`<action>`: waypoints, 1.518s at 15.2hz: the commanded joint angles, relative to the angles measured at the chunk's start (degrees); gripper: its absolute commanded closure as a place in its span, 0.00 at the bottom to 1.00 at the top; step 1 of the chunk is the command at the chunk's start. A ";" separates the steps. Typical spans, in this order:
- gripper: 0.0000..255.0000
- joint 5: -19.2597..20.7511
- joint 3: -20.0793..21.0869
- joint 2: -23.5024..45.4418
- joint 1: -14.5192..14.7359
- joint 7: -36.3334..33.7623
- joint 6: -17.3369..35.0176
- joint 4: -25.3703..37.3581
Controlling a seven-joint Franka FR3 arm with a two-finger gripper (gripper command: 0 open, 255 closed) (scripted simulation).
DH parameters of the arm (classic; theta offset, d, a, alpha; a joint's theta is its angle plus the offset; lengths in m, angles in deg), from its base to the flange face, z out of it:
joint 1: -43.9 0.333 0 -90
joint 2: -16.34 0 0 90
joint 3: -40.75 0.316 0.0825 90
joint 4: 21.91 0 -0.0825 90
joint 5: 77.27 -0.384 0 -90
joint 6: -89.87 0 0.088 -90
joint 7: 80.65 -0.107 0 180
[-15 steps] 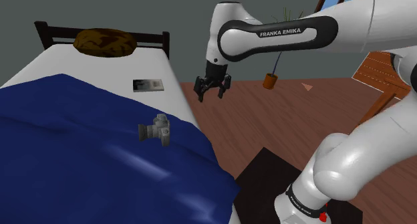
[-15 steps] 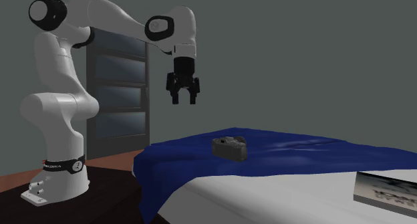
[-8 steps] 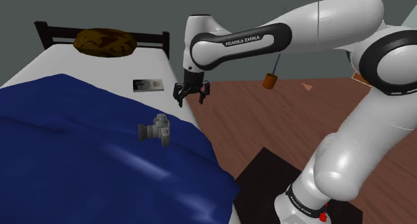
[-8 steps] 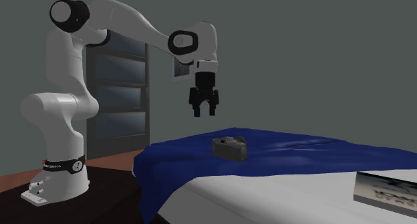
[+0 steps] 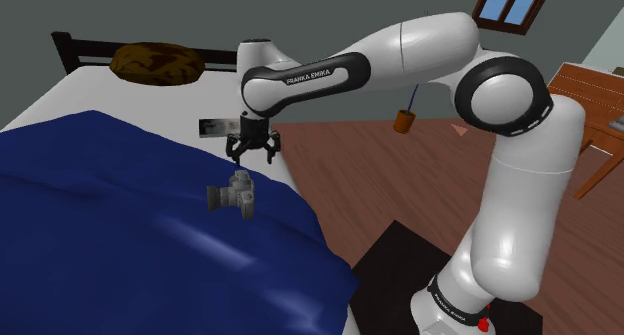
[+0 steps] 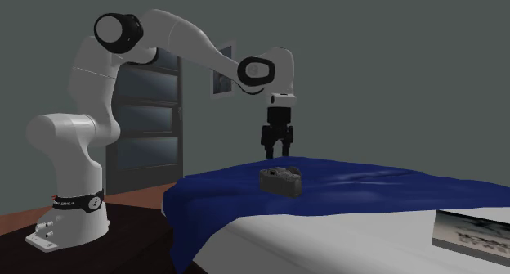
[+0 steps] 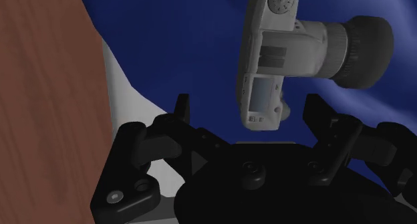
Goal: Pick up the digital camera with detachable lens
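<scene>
Digital camera (image 5: 232, 195) is seen lying on the blue blanket (image 5: 100, 223), close to the long edge of the bed (image 5: 262, 133) on the arm's side, roughly midway between head and foot. It is grey, with a dark lens attached.

The gripper (image 5: 253, 158) hangs directly above it, near but apart, and nothing is touched. Its fingers (image 7: 180, 116) are spread wide and nothing is gripped between them.

In the wrist view the camera (image 7: 287, 55) is found ahead of the fingertips, so a descent is what the coming move is judged to turn on. The body sits within the gap, nearer one finger, and its long axis runs across the line joining the fingers. The lens juts out along that line, past the nearer finger. In the shoulder view the lens is pointed away from the bed's near edge, toward the middle of the blanket.

A closing across the body, front to back, is therefore judged likely to be obstructed by the lens unless the hand is shifted or turned first.

A flat book (image 5: 212, 128) lies on the white sheet beyond the blanket, toward the head of the bed.
</scene>
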 commanded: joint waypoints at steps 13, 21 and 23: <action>0.00 1.57 -0.53 13.14 1.95 -2.97 2.97 9.52; 1.00 1.59 -0.54 13.26 1.99 -3.01 3.04 9.57; 1.00 1.57 -0.53 13.14 1.95 -2.97 2.97 9.52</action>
